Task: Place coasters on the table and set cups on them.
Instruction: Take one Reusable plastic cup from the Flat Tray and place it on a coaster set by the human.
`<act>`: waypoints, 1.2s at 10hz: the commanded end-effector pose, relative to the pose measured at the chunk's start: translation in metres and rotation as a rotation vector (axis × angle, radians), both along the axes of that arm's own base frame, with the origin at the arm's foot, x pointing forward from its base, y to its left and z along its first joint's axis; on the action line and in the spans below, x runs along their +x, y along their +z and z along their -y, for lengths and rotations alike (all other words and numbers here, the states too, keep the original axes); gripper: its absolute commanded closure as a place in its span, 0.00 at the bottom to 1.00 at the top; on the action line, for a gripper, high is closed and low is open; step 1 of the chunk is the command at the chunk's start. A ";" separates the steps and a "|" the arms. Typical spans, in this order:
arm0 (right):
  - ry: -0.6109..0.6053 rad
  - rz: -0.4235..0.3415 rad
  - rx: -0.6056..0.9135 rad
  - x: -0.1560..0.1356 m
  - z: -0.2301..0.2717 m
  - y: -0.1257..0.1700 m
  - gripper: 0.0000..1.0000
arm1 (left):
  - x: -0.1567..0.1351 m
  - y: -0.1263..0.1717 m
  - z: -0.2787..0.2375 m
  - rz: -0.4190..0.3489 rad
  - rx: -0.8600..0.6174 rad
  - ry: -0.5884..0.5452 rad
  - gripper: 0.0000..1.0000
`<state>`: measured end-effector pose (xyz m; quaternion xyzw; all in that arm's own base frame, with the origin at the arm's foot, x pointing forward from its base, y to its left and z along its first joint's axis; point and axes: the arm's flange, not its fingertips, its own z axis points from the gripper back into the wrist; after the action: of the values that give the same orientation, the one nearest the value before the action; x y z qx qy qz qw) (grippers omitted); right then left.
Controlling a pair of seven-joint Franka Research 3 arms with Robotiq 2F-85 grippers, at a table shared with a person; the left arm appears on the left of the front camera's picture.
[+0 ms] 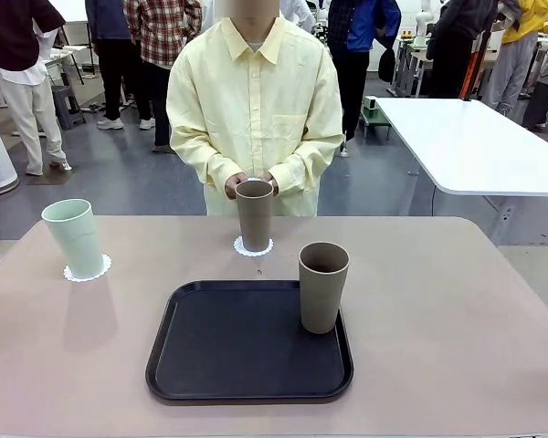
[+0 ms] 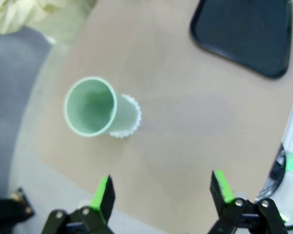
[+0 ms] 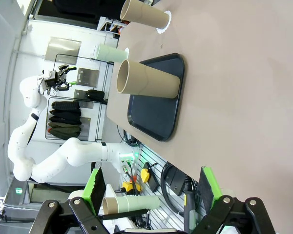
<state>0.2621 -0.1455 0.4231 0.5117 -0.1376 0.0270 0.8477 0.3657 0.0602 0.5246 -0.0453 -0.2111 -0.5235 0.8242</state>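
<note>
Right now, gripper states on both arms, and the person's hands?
Left gripper: open, holding nothing.
Right gripper: open, holding nothing.
Person's hands: both behind the far taupe cup, which stands on a coaster.

text: none readable | labels, brands, numbers: none legible | wall panels (image 3: 63,48): perhaps print, too small to tell

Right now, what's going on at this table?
The person's hands are behind a taupe cup on a coaster at the table's far edge. The mint cup stands on a second coaster at the robot's left. The second taupe cup stands on the black tray. The left tool, open and empty, looks down on the mint cup; the right tool is open and empty too.
</note>
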 end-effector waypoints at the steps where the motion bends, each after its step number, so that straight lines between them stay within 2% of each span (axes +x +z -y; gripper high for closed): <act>1: 0.000 0.016 0.017 0.002 0.000 0.000 0.00 | 0.004 -0.003 -0.011 0.007 -0.002 -0.004 0.00; 11: 0.000 0.016 0.017 0.002 0.000 0.000 0.00 | 0.001 -0.003 -0.009 0.000 -0.023 -0.001 0.00; 12: 0.000 0.016 0.017 0.002 0.000 0.000 0.00 | -0.007 -0.004 -0.002 -0.091 -0.070 0.200 0.00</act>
<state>0.2621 -0.1455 0.4231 0.5117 -0.1376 0.0270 0.8477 0.3655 0.0689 0.5205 -0.0644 -0.2133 -0.4919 0.8417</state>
